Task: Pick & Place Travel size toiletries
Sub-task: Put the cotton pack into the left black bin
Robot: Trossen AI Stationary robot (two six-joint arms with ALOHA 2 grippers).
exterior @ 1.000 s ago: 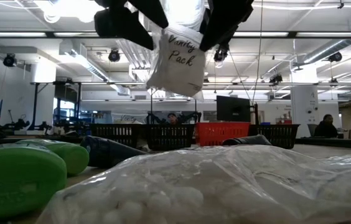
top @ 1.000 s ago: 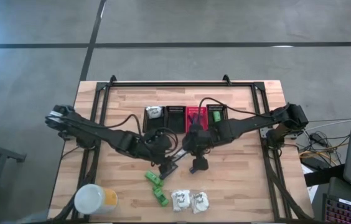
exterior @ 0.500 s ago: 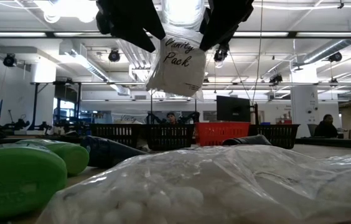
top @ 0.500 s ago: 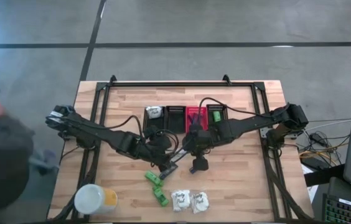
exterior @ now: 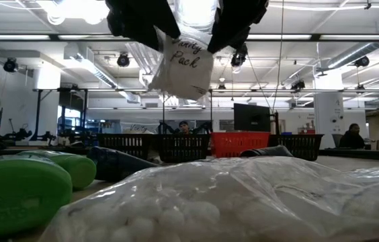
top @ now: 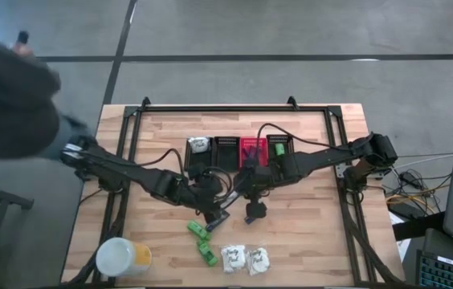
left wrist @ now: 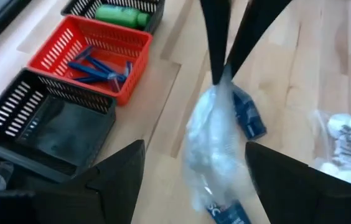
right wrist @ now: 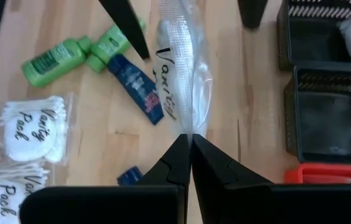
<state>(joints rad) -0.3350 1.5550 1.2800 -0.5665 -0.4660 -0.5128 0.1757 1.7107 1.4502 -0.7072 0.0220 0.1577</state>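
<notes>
Midair, the right gripper (right wrist: pixel 189 144) pinches a clear "Vanity Pack" packet (right wrist: pixel 182 81) by its edge above the table's centre.
The left gripper (left wrist: pixel 191 180) waits spread wide around the dangling bag, likely for a handoff toward the 4 baskets (top: pixel 240 149). Below lie 2 green bottles (top: pixel 201 242), 2 more packets (top: pixel 243 258) and 2 blue tubes (right wrist: pixel 137 87) on the wooden table (top: pixel 307 233); behind, a lit workshop.

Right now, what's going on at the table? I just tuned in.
The right gripper is shut on a clear Vanity Pack packet, holding it up above mid-table. The left gripper is open, its fingers on either side of the same packet, as if for a handover. Behind them stands a row of baskets, some already holding items. Green bottles, two dark tubes and two more packets lie on the table.
</notes>
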